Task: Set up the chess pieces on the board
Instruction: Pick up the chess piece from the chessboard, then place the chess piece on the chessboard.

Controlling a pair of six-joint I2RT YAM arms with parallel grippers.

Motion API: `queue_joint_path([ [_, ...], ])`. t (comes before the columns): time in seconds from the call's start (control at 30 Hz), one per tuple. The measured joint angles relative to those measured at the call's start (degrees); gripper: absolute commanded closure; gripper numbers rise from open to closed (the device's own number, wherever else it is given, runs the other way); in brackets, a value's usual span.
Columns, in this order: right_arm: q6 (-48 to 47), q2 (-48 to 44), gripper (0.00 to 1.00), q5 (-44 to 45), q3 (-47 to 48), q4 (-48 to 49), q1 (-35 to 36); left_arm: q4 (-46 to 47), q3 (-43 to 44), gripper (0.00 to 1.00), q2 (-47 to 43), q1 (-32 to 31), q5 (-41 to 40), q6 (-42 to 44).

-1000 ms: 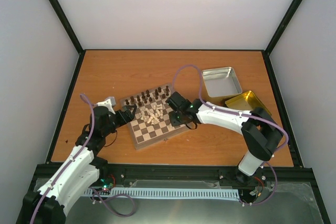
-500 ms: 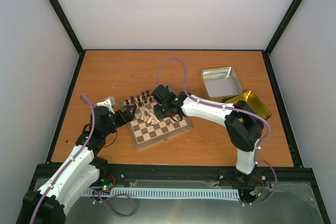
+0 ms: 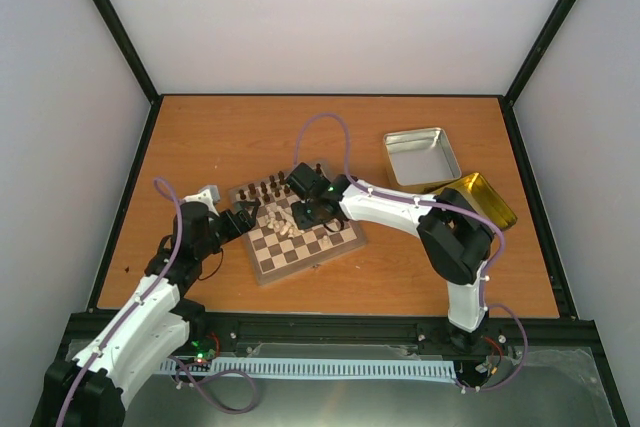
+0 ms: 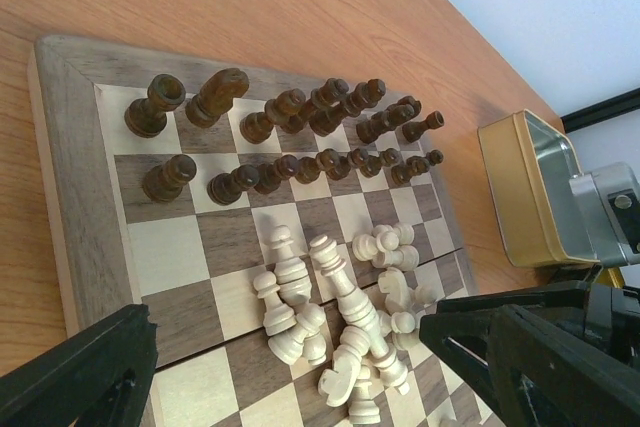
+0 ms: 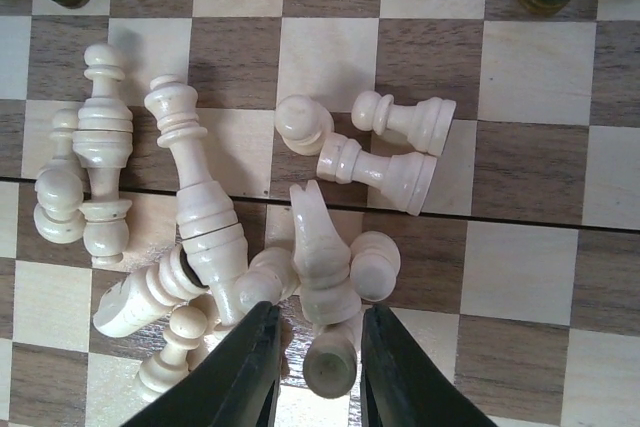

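The board (image 3: 263,274) lies left of the table's centre, with dark chessmen (image 3: 270,187) standing in two rows along its far side. The cream chess pieces (image 3: 286,226) lie toppled in a heap on the middle squares, also in the left wrist view (image 4: 350,317) and the right wrist view (image 5: 200,217). My right gripper (image 3: 302,215) hangs low over the heap. Its fingers (image 5: 245,372) are open and straddle one cream piece (image 5: 330,369), with a gap on the left side. My left gripper (image 3: 246,215) is wide open and empty at the board's left edge (image 4: 70,177), facing the heap.
An open silver tin (image 3: 422,155) and its gold lid (image 3: 478,197) lie at the right rear of the table. The gold lid also shows in the left wrist view (image 4: 530,197). The right arm stretches across the board's right half.
My right gripper has swung left from the board's right edge to above the heap of cream pieces. The left arm has not moved.
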Motion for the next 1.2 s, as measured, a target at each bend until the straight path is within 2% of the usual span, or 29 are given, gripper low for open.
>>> queue_joint_path([
  [0.17, 0.0, 0.3, 0.76, 0.0, 0.0, -0.1, 0.0, 0.0, 0.0, 0.09, 0.0, 0.0, 0.0, 0.0],
  [0.37, 0.1, 1.4, 0.88, 0.0, 0.0, -0.8, 0.0, -0.1, 0.0, 0.09, 0.0, 0.0, 0.0, 0.0],
  [0.6, 0.0, -0.1, 0.88, 0.3, -1.2, -0.7, 0.0, -0.2, 0.1, 0.09, 0.0, 0.0, 0.0, 0.1],
  [0.93, 1.1, -12.7, 0.87, 3.5, -10.6, -1.4, -1.1, -0.6, 0.8, 0.09, 0.0, 0.0, 0.0, 0.5],
  [1.2, 2.6, -15.3, 0.87, 4.4, -18.5, -1.6, -3.0, -0.7, 0.8, 0.09, 0.0, 0.0, 0.0, 0.5],
])
